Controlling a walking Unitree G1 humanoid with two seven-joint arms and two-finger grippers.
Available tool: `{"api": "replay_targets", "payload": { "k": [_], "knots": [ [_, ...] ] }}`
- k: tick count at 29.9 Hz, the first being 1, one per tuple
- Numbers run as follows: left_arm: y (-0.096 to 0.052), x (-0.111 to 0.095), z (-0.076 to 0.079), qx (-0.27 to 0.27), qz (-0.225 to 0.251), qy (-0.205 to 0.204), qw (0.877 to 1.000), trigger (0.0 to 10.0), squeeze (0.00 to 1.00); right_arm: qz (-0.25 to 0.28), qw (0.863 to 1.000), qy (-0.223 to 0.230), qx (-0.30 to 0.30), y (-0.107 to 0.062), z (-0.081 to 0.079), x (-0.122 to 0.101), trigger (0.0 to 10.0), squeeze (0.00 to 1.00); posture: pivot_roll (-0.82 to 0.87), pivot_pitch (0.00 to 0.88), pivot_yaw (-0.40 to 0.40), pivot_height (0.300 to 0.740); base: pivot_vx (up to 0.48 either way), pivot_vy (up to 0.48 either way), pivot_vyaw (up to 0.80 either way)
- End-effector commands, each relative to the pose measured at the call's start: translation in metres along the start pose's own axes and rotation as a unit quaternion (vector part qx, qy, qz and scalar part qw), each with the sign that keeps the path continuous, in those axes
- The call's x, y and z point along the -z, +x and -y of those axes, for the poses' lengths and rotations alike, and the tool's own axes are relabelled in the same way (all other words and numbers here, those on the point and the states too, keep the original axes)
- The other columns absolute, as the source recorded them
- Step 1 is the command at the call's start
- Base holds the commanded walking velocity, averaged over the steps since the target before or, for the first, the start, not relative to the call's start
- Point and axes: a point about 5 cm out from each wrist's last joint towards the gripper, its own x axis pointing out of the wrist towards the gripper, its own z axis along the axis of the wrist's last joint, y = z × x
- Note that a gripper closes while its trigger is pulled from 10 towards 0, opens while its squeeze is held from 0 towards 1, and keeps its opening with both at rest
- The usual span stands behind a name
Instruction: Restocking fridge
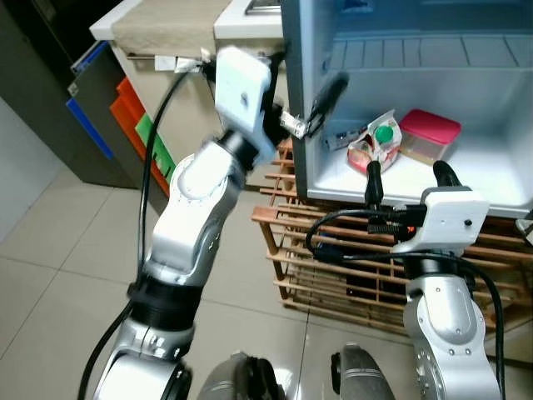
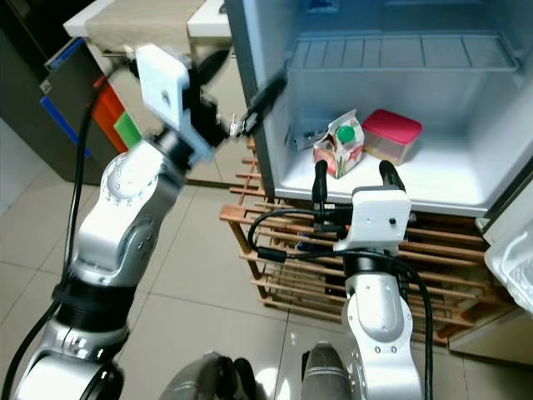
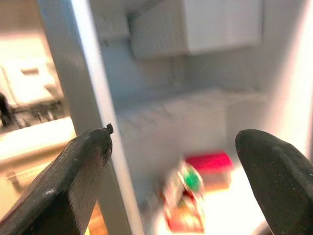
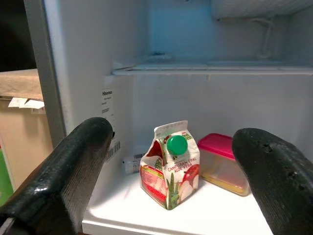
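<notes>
Items already on the fridge shelf (image 4: 205, 215): juice carton (image 4: 170, 164) beside pink-lidded box (image 4: 222, 163); right claw (image 1: 404, 179) wide and empty, left claw (image 1: 321, 104) likewise; more restocking probably ahead

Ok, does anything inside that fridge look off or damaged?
Mostly tidy. The juice carton with the green cap stands upright on the fridge floor, but its top looks crumpled and it sits turned at an angle. The pink-lidded container beside it looks fine. No spills show.

– What's in the fridge (image 4: 78, 83)?
– An upright carton (image 4: 170, 164) with a green cap, on its white bottom shelf (image 4: 215, 208).
– Anything else?
– A pink-lidded box (image 4: 227, 163), just beside the carton, farther back.
</notes>
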Motion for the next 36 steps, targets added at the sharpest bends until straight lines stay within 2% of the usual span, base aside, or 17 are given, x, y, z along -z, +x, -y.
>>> {"api": "replay_targets", "payload": {
  "k": [1, 3, 5, 7, 8, 9, 10, 13, 18, 23, 25, 27, 32, 36],
  "knots": [
    [-0.01, 0.001, 0.002, 0.019, -0.016, 0.01, 1.0, 10.0, 0.0, 0.001, 1.0, 0.006, 0.004, -0.002, 0.001, 0.001, 10.0, 0.0, -0.21, 0.046, 0.166, 0.711, 0.0, 0.0, 0.0],
    [-0.024, 0.014, -0.004, -0.006, -0.05, 0.01, 0.999, 10.0, 0.0, -0.001, 1.0, 0.005, 0.009, -0.002, 0.004, 0.003, 10.0, 0.0, -0.21, 0.041, 0.16, 0.711, 0.0, 0.0, 0.0],
    [-0.036, 0.026, -0.012, -0.055, -0.085, -0.01, 0.995, 10.0, 0.0, -0.004, 1.0, 0.006, 0.012, -0.001, 0.006, 0.005, 10.0, 0.0, -0.21, 0.031, 0.152, 0.711, 0.0, 0.0, 0.0],
    [-0.043, 0.041, -0.023, -0.123, -0.113, -0.046, 0.985, 10.0, 0.0, -0.01, 1.0, 0.008, 0.016, 0.0, 0.009, 0.009, 10.0, 0.0, -0.21, 0.016, 0.143, 0.711, 0.0, 0.0, 0.0],
    [-0.052, 0.06, -0.035, -0.197, -0.151, -0.066, 0.966, 10.0, 0.0, -0.032, 0.999, 0.016, 0.027, 0.001, 0.014, 0.021, 10.0, 0.0, -0.21, 0.0, 0.132, 0.711, 0.0, 0.0, 0.0],
    [-0.052, 0.06, -0.035, -0.197, -0.151, -0.066, 0.966, 10.0, 0.0, -0.032, 0.999, 0.016, 0.027, 0.001, 0.014, 0.021, 10.0, 0.0, -0.21, 0.0, 0.132, 0.711, 0.0, 0.0, 0.0],
    [-0.063, 0.075, -0.044, -0.251, -0.177, -0.081, 0.948, 10.0, 0.0, -0.057, 0.996, 0.04, 0.051, 0.001, 0.023, 0.032, 10.0, 0.0, -0.21, 0.0, 0.125, 0.711, 0.0, 0.0, 0.0],
    [-0.068, 0.08, -0.047, -0.268, -0.184, -0.069, 0.943, 10.0, 0.0, -0.055, 0.996, 0.036, 0.053, 0.004, 0.027, 0.032, 10.0, 0.0, -0.21, 0.0, 0.116, 0.711, 0.0, 0.0, 0.0],
    [-0.059, 0.074, -0.043, -0.249, -0.158, -0.028, 0.955, 10.0, 0.0, -0.047, 0.998, 0.016, 0.048, 0.009, 0.03, 0.033, 10.0, 0.0, -0.21, 0.0, 0.103, 0.711, 0.0, 0.0, 0.0],
    [-0.05, 0.075, -0.046, -0.24, -0.151, -0.023, 0.958, 10.0, 0.0, -0.049, 0.997, 0.009, 0.051, 0.01, 0.029, 0.038, 10.0, 0.0, -0.21, 0.0, 0.109, 0.711, 0.0, 0.0, 0.0],
    [-0.049, 0.075, -0.046, -0.238, -0.151, -0.021, 0.959, 10.0, 0.0, -0.048, 0.998, 0.009, 0.051, 0.01, 0.03, 0.038, 10.0, 0.0, -0.21, 0.0, 0.109, 0.711, 0.0, 0.0, 0.0],
    [-0.043, 0.071, -0.042, -0.219, -0.136, -0.019, 0.966, 10.0, 0.0, -0.042, 0.998, 0.006, 0.045, 0.013, 0.029, 0.037, 10.0, 0.0, -0.21, 0.0, 0.113, 0.711, 0.0, 0.0, 0.0],
    [-0.038, 0.07, -0.041, -0.209, -0.127, -0.025, 0.969, 10.0, 0.0, -0.037, 0.998, 0.007, 0.043, 0.019, 0.028, 0.038, 10.0, 0.0, -0.2, 0.0, 0.108, 0.711, 0.0, 0.0, 0.0],
    [-0.035, 0.07, -0.041, -0.204, -0.122, -0.025, 0.971, 10.0, 0.0, -0.041, 0.999, 0.008, 0.034, 0.023, 0.025, 0.041, 10.0, 0.0, -0.18, 0.0, 0.094, 0.711, 0.0, 0.451, -0.8]
  ]
}}
